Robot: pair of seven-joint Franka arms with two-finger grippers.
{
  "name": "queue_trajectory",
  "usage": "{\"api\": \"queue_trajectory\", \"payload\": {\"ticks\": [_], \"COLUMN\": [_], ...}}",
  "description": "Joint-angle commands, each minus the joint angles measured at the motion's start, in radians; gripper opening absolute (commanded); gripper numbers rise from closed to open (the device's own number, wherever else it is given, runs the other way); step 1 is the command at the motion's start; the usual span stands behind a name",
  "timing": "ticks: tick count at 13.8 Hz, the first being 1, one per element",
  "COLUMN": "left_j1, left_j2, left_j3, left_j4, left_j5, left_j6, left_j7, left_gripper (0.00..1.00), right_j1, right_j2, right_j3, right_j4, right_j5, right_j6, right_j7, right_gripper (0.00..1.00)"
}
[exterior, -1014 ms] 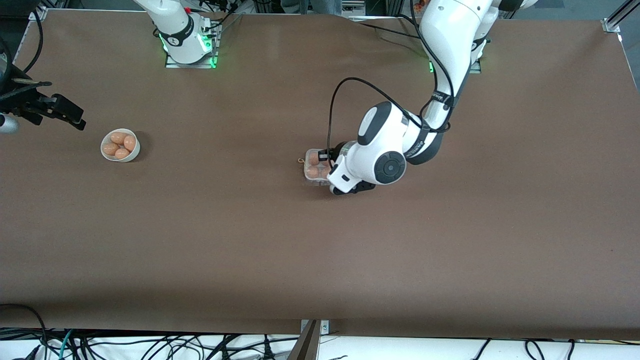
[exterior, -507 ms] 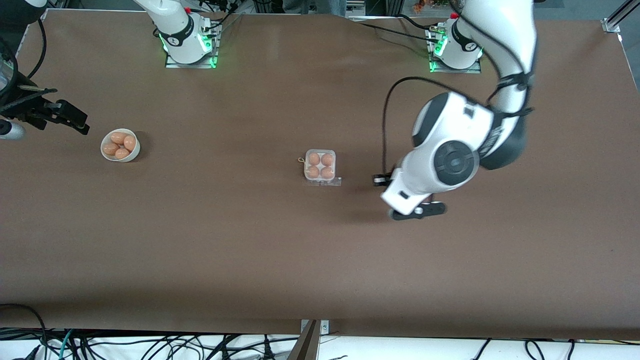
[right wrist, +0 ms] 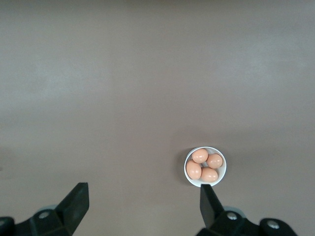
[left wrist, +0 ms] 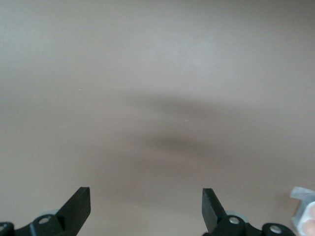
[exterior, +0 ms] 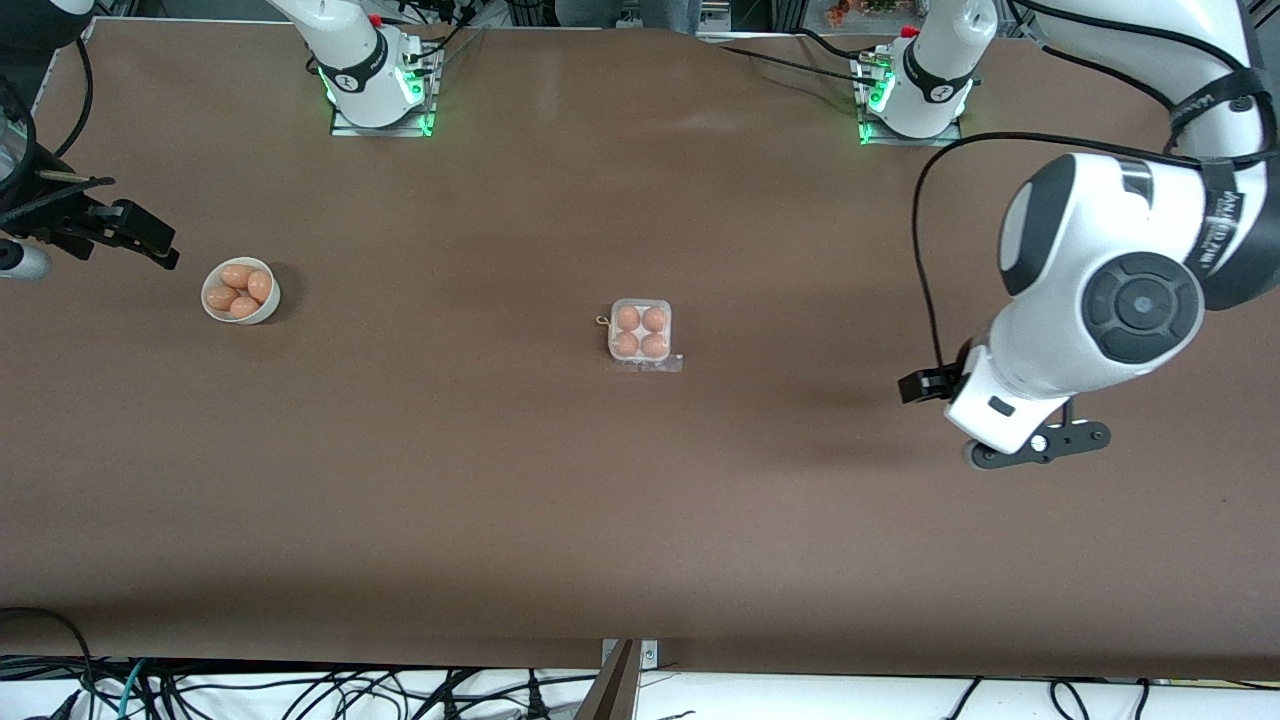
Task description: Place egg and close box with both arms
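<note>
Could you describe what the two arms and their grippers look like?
Both arms are glossy white with rounded joints, black bands and round black joint caps. The left arm trails a looping black cable; its base glows green, as does the right arm's base. The left gripper and right gripper have black, wedge-shaped fingers on black mounts with silver screws.
</note>
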Motion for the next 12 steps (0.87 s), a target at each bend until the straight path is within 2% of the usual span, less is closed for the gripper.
{"api": "queue_trajectory", "payload": {"ticks": [1,4,7,12], "left_j1": [0.076,0.165,0.242,0.265], "left_j2": [-0.023,-0.094,-0.212,-0.399], "left_j3": [-0.008,-0.019,-0.022,-0.065], "left_j4": [0.012,-0.015,-0.152,-0.383], "left_j5": [0.024,0.022,0.016,0.013], "left_j6": [-0.037,-0.034,0.003,0.126], "left_j7": [0.089,0.200,0.354,0.353], "left_gripper": [1.00,1.00,1.00,1.00], "right_j1": [-0.006,-0.006,-0.006,-0.006], "right_j2": [-0.004,-0.004,-0.004,-0.004], "right_j3": [0.003,0.003,0.003,0.003], "right_j4": [0.000,0.000,0.000,0.000], "right_j5": [0.014,0.014,0.014,0.014], "right_j6": [0.003,0.003,0.001,0.003], "right_j7": [-0.021,-0.021,-0.021,-0.021], "right_gripper": [1.00,1.00,1.00,1.00]}}
